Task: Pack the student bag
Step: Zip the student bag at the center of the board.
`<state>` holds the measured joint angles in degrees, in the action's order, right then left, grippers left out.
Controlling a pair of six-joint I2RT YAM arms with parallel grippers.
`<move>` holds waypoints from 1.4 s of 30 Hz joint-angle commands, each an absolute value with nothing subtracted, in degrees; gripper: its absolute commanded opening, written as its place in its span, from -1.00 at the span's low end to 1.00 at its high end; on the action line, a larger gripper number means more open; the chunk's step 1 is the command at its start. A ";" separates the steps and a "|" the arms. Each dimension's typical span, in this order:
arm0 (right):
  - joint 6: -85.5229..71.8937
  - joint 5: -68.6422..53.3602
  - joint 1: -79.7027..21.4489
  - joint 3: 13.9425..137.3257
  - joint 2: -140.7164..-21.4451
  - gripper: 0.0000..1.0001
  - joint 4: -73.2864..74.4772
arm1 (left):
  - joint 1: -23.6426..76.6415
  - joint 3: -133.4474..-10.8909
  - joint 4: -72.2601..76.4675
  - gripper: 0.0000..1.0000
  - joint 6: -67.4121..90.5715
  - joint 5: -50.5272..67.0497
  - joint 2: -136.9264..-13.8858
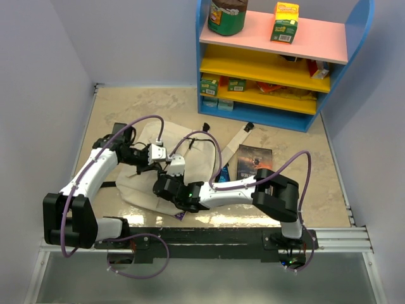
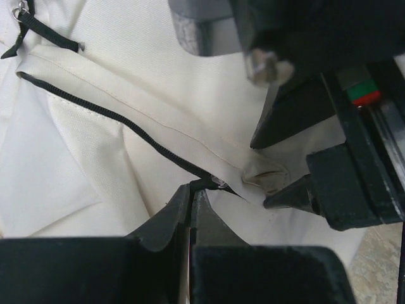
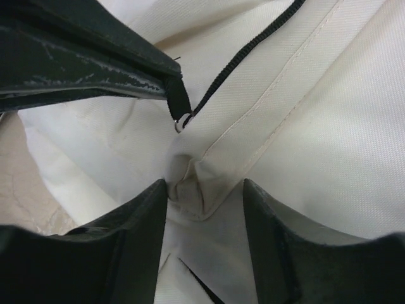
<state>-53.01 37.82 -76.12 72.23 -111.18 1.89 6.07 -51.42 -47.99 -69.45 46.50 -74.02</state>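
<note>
The beige student bag [image 1: 149, 180] lies flat on the table at centre-left, and its canvas fills both wrist views. My left gripper [image 2: 192, 190] is shut on the black zipper pull [image 2: 205, 182] at the end of the bag's black zipper [image 2: 107, 114]. It shows at the top left of the right wrist view [image 3: 179, 104] and in the top view [image 1: 161, 163]. My right gripper [image 3: 204, 190] is open, its jaws standing on either side of a bunched fabric fold [image 3: 193, 180] next to the pull. It also shows in the top view [image 1: 169, 176].
A dark book [image 1: 254, 161] and a small blue item [image 1: 224, 172] lie right of the bag. Beige straps with black buckles [image 1: 249, 126] reach toward a blue shelf unit [image 1: 272, 57] at the back, which holds boxes and a jar. Walls close in on both sides.
</note>
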 commanded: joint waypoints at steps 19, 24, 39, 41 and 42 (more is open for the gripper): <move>-39.56 38.50 -85.07 66.80 -106.44 -1.00 -9.58 | 6.50 -53.87 -19.79 -1.00 -46.94 45.09 -76.10; -35.95 35.86 -86.22 67.06 -106.08 -1.00 -11.25 | 6.85 -56.78 -13.64 -1.00 -40.81 42.55 -81.99; -35.24 41.75 -84.30 67.94 -98.89 -0.55 -5.98 | 6.94 -55.63 0.10 -0.63 -27.94 26.79 -83.15; -35.59 41.31 -82.19 66.54 -96.17 -0.11 -5.54 | 6.86 -54.67 -5.87 -0.34 -29.43 29.86 -80.96; -35.77 40.61 -78.96 65.84 -92.85 0.04 -5.62 | 6.77 -53.01 -6.85 -0.27 -31.10 30.40 -79.90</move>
<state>-35.59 41.04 -83.64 66.85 -102.59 -5.28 7.49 -53.56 -7.81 -28.86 28.91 -85.71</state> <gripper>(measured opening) 0.399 0.278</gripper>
